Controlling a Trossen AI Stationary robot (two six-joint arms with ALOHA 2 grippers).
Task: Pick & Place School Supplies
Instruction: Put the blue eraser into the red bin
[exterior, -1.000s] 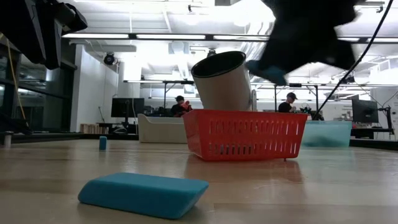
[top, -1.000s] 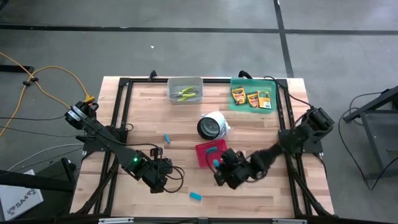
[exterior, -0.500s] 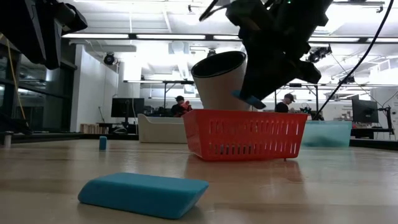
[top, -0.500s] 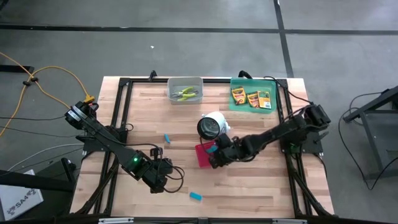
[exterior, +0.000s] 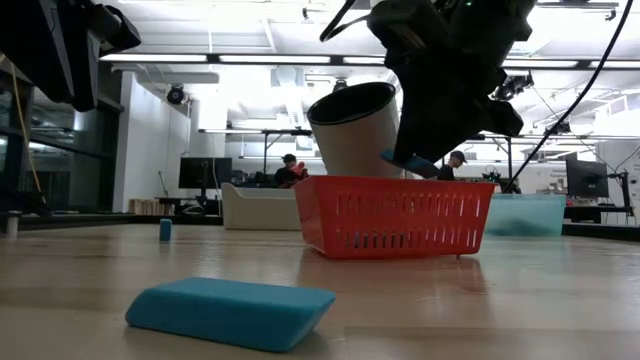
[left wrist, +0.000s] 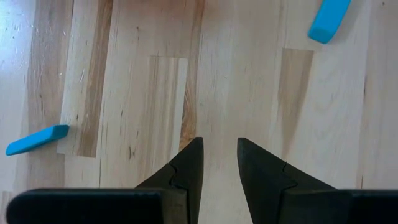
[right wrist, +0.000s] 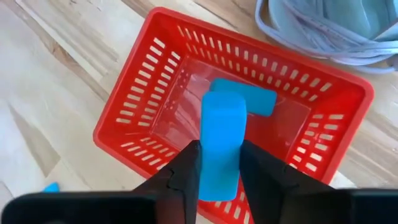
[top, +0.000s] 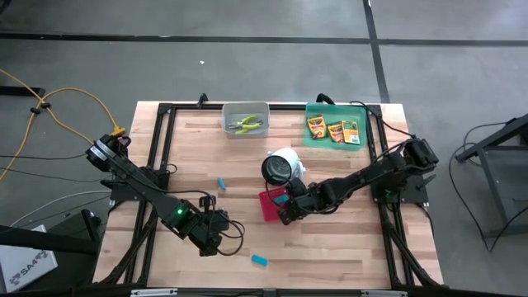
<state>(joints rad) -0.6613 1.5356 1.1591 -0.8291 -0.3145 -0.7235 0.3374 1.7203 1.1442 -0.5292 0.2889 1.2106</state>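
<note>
The right gripper [right wrist: 219,167] hangs directly over the red basket [right wrist: 140,93] with a light-blue block [right wrist: 221,143] clenched between its fingers [right wrist: 186,168], which fits a drop into the basket: the block sits above the open middle, not the rim, so a release would likely land it inside. A second blue block [right wrist: 249,99] already lies on the basket floor, crosswise to the held one and partly hidden by it. In the right wrist view the held block's long axis runs along the fingers, pointing out from the gripper down toward the basket floor; in the low view its lower end [exterior: 412,164] tilts just above the basket's rim [exterior: 395,183]. The left gripper [left wrist: 219,168] waits low over the bare desk [left wrist: 249,93] near the front, its fingers parted and holding nothing. Two loose blue blocks, one flat and one on its narrow edge, rest on the wood near it, one [left wrist: 37,139] to one side and another [left wrist: 329,20] farther off, both well apart from the fingers. In the high view the crayon boxes [top: 333,129] rest in the green tray [top: 314,111] and the plier-like tools [top: 247,124] in the grey bin [top: 245,108], both at the back of the desk. The white cylinder [top: 282,166] lies just behind the basket.
</note>
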